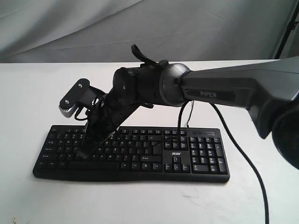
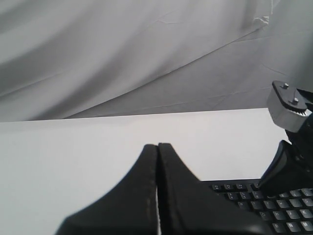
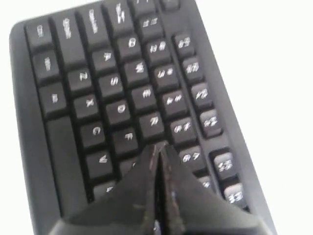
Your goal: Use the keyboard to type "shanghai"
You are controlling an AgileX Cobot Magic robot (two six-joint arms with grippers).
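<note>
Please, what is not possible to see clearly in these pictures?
1. The key under the right hand: the hand itself covers it in the right wrist view, and the arm covers it in the exterior view.
2. Key legends on the keyboard: blurred in the right wrist view, too small in the exterior view.
3. Left hand: outside the exterior view.

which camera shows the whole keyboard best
The exterior view: the keyboard shows edge to edge, number pad and acer logo included, with only the right gripper covering some letter keys. The right wrist view gives a close, blurred patch of keys; the left wrist view catches just one corner.
</note>
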